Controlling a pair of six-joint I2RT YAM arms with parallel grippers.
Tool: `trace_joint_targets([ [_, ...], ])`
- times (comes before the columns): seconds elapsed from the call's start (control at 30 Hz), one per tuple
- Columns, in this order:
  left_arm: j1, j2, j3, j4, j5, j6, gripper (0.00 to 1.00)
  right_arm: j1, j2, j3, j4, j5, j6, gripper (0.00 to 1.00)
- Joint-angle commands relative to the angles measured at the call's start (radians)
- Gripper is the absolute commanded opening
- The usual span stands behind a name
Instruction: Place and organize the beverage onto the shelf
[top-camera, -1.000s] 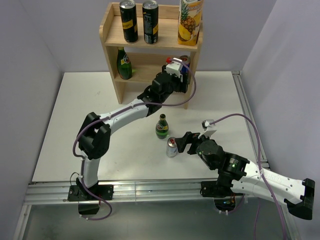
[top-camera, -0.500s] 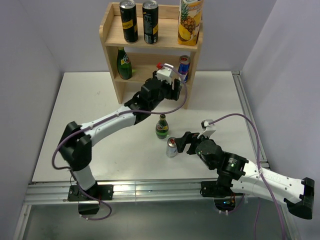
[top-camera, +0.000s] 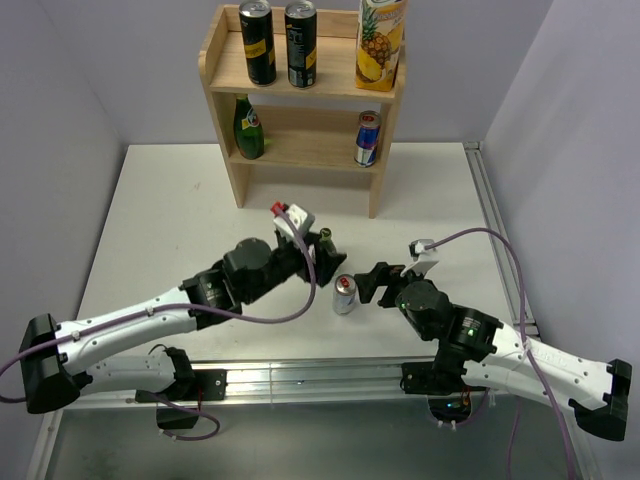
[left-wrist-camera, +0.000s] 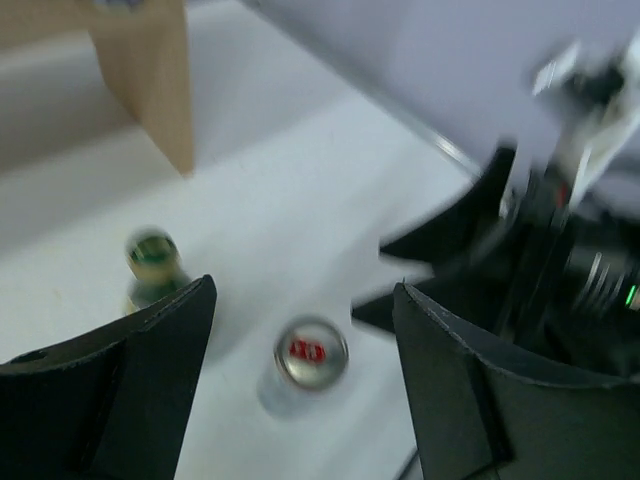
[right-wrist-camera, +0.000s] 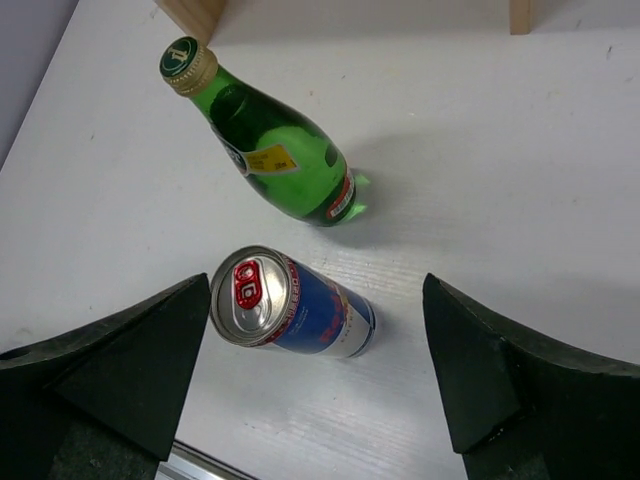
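The wooden shelf (top-camera: 225, 60) holds two black cans (top-camera: 258, 42) (top-camera: 300, 44) on its top tier. Its lower tier holds a green bottle (top-camera: 248, 127) and a blue-and-silver can (top-camera: 368, 138). On the table stand a second green bottle (right-wrist-camera: 280, 155), mostly hidden under my left gripper in the top view (top-camera: 326, 238), and a second blue-and-silver can (top-camera: 345, 294) (right-wrist-camera: 295, 305). My left gripper (top-camera: 316, 262) (left-wrist-camera: 303, 300) is open and empty above these two. My right gripper (top-camera: 372, 284) (right-wrist-camera: 315, 300) is open and empty, just right of the table can.
A pineapple juice carton (top-camera: 380, 40) stands on the shelf's top tier at the right. The two grippers are close together near the table can. The shelf's side panel (left-wrist-camera: 150, 70) shows blurred in the left wrist view. A metal rail (top-camera: 495, 230) runs along the table's right edge.
My left arm has drawn back from the shelf's lower tier, leaving the blue-and-silver can there, and now hovers over the table bottle and can. The right arm has barely moved.
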Motion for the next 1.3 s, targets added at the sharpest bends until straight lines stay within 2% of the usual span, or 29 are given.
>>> trace_joint_targets([
  [0.0,-0.073,-0.016,-0.155,0.008,0.002,-0.085,0.78,-0.001,-0.019,0.062,-0.017,0.06,-0.025,0.93],
  [0.23,-0.193,-0.062,-0.336,0.163,-0.123,-0.126,0.77,-0.003,-0.022,0.125,-0.052,0.083,-0.056,0.94],
  [0.47,-0.257,0.036,-0.393,0.313,-0.208,-0.128,0.76,-0.001,-0.027,0.158,-0.083,0.105,-0.071,0.94],
  [0.73,-0.32,0.227,-0.402,0.513,-0.33,-0.128,0.77,-0.003,-0.042,0.151,-0.109,0.118,-0.063,0.94],
  [0.9,-0.33,0.3,-0.45,0.707,-0.43,-0.117,0.76,-0.001,-0.056,0.142,-0.124,0.12,-0.057,0.94],
  [1.07,-0.33,0.421,-0.402,0.76,-0.522,-0.085,0.75,-0.001,-0.073,0.13,-0.142,0.122,-0.045,0.94],
  [1.27,-0.328,0.533,-0.338,0.792,-0.511,-0.06,0.73,-0.004,-0.085,0.125,-0.158,0.129,-0.043,0.94],
])
